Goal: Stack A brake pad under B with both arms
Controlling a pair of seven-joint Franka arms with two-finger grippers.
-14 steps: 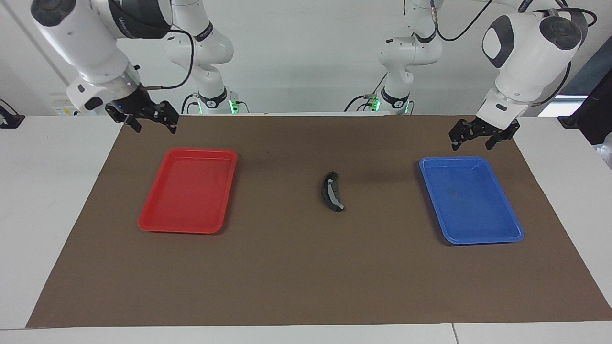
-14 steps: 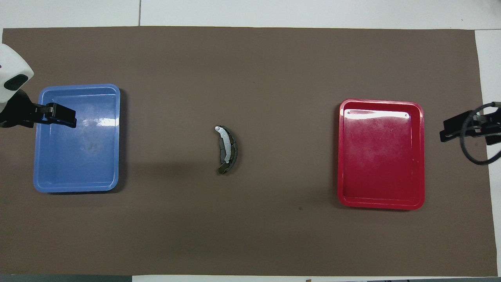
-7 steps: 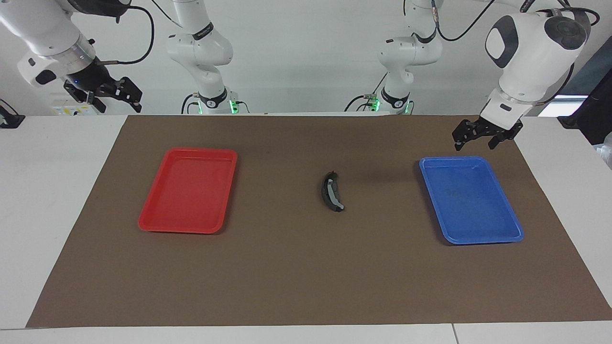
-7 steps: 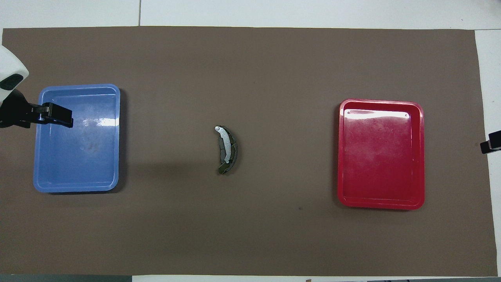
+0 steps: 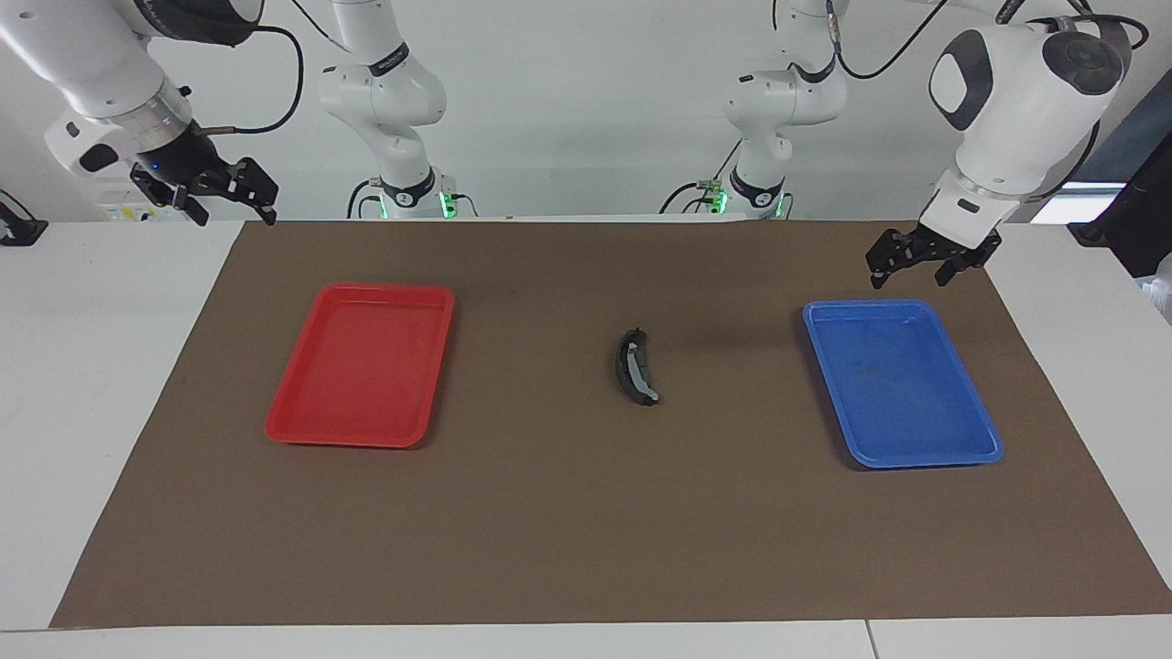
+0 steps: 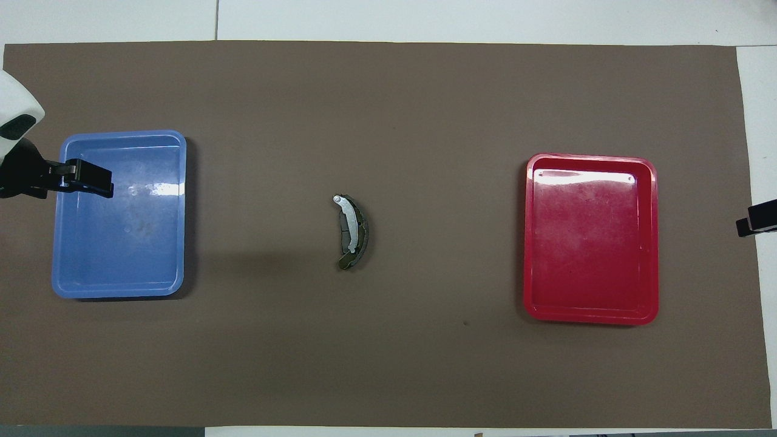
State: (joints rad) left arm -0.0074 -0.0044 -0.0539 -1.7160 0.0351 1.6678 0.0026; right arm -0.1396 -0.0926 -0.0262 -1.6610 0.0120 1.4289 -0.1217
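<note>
The right gripper (image 5: pixel 222 196) hangs in the air over the edge of the brown mat (image 5: pixel 568 531) at the right arm's end of the table, beyond the outer long side of the red tray (image 5: pixel 302 430). Its 2 fingers stand apart with nothing between them. In the overhead view only a dark tip of it shows at the picture's edge (image 6: pixel 756 218).

The red tray lies flat on the mat, and nothing shows in it.

Near the middle of the mat, between the 2 trays and well apart from both, sits the stack of 2 pads. B (image 5: pixel 626 377) is the long, strongly curved crescent: a black backing with a light grey strip (image 6: pixel 346 213) running along its arc and lumpy ends. The A brake pad (image 6: pixel 349 238) shows as a short, darker, nearly straight piece lying against the inside of the curve; from these views I cannot tell which pad is on top.

The blue tray (image 5: pixel 984 430) lies toward the left arm's end, also bare.

The left gripper (image 5: pixel 923 266) hangs over the blue tray's outer long edge, fingers spread and holding nothing; from above it (image 6: pixel 91 179) covers part of that edge.
</note>
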